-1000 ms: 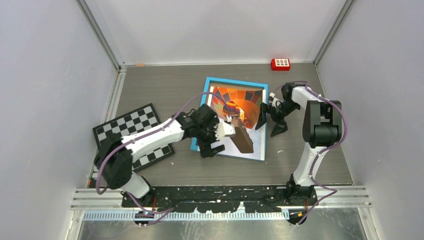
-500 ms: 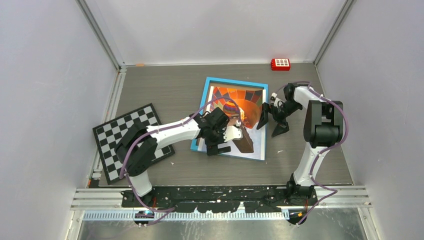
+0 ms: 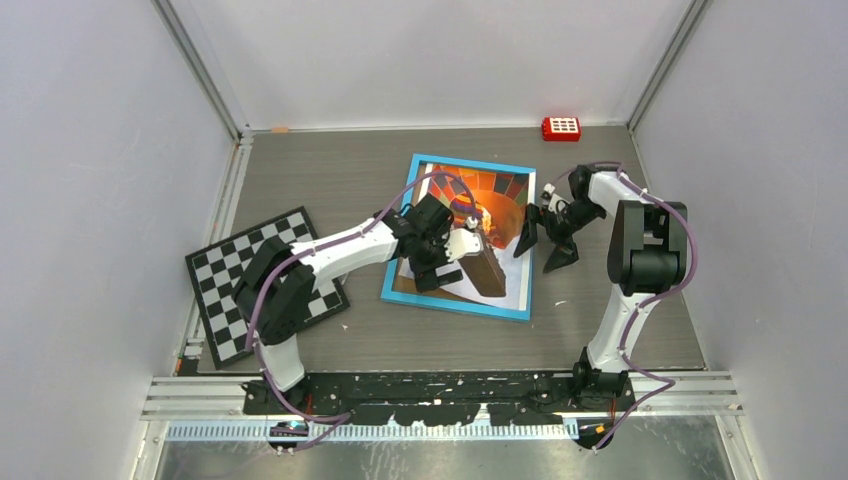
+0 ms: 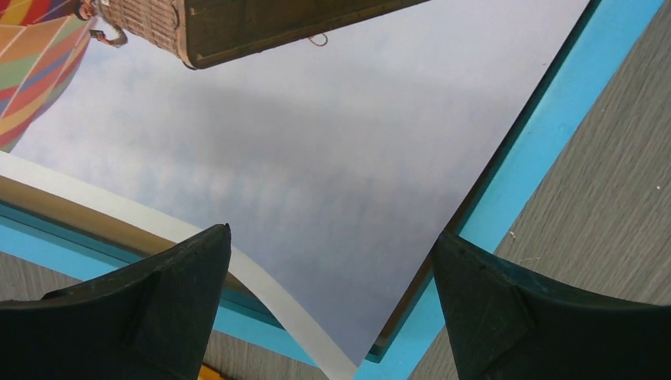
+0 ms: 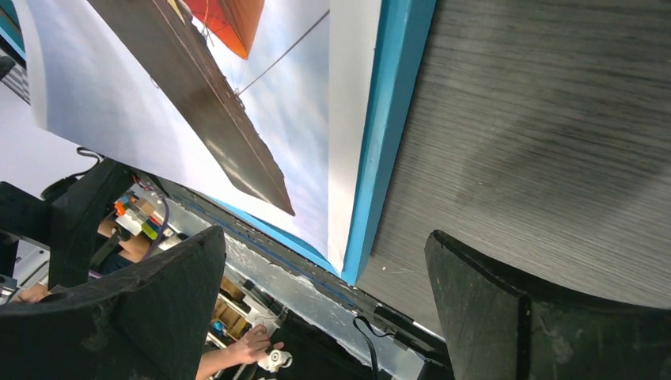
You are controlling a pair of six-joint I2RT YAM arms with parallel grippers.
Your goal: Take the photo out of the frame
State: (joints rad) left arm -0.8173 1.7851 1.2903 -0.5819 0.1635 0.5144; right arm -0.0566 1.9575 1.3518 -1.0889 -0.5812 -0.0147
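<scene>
Mid-view from above, one photo (image 3: 497, 210) lies face up in one blue frame (image 3: 470, 163) on the tabletop (image 3: 330, 180), its lower-left edge seemingly curled over the border. Left jaws hang spread above that edge, likely to pinch it; right jaws stand spread beside the frame's right side. One chequered board (image 3: 235, 265) lies left, one red block (image 3: 561, 128) upper right.

The right pincer (image 5: 324, 236) stands wide open, with its two black fingers (image 5: 142, 317) at the lower corners. Between them runs the blue edge of the frame (image 5: 393, 111). The photo (image 5: 293, 119) lies on its left, and the grey desk (image 5: 546, 119) on its right.
</scene>
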